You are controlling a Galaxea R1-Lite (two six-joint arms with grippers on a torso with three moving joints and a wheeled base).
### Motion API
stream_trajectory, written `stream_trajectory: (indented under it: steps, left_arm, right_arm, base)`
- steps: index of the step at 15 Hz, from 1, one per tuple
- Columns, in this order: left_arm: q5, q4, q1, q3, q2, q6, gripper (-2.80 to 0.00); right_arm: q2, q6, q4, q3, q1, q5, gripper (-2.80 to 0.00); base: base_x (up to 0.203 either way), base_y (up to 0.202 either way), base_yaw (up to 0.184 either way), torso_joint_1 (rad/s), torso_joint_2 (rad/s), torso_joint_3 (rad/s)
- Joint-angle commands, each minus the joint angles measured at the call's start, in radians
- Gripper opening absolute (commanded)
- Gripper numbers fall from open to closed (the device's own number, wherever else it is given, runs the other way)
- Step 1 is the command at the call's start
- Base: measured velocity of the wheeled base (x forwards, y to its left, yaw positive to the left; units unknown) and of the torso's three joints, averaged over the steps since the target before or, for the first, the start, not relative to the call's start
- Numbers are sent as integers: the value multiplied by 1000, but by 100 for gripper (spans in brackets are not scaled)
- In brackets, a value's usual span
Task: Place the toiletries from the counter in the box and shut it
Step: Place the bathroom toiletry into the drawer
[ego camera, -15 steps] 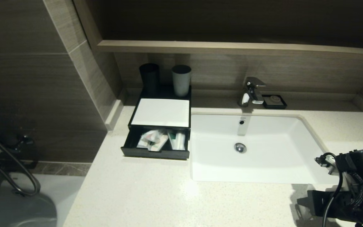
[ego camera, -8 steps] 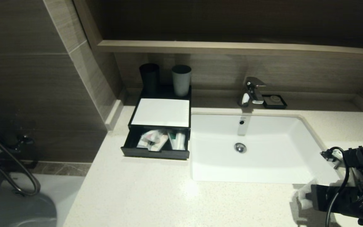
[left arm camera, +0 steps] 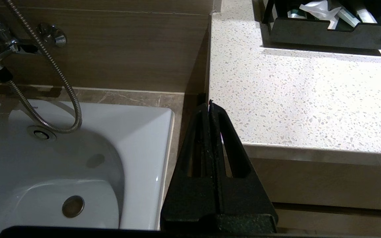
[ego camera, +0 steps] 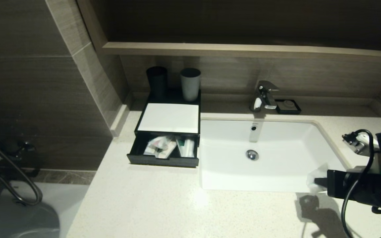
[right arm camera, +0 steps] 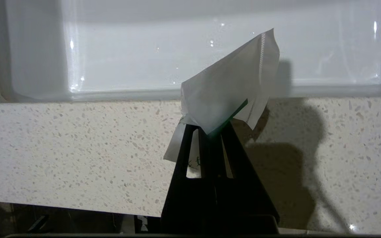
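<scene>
My right gripper (ego camera: 319,181) (right arm camera: 214,130) is shut on a squarish white packet with a green mark (right arm camera: 230,82) (ego camera: 315,178), held above the counter (ego camera: 164,205) at the basin's near right corner. The black box (ego camera: 169,117) stands left of the basin, its drawer (ego camera: 164,160) pulled out with several toiletries (ego camera: 169,146) inside. My left gripper (left arm camera: 209,105) is shut and empty, hanging off the counter's left edge above the bathtub.
The white basin (ego camera: 276,178) sits between my right gripper and the box. A tap (ego camera: 265,96) and a small black soap dish (ego camera: 288,106) stand behind it. A black cup (ego camera: 156,82) and a grey cup (ego camera: 190,83) stand on the box's back.
My right gripper closed on the packet and lifted it off the counter, rising toward the basin's near right corner. The box and drawer have not moved.
</scene>
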Motion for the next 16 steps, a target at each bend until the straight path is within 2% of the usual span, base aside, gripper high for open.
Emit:
stream_trajectory:
  steps: [1, 7, 16]
  left_arm:
    - [1, -1, 0, 0, 0, 0, -280]
    - [1, -1, 0, 0, 0, 0, -280]
    - [1, -1, 0, 0, 0, 0, -280]
  right_arm:
    - [21, 3, -2, -60, 45, 0, -280]
    - [199, 93, -5, -274, 167, 10, -280]
    - [427, 99, -1, -604, 310, -6, -280]
  base:
    - [0, 0, 0, 0, 0, 0]
    - [0, 0, 0, 0, 0, 0]
    - [0, 0, 0, 0, 0, 0]
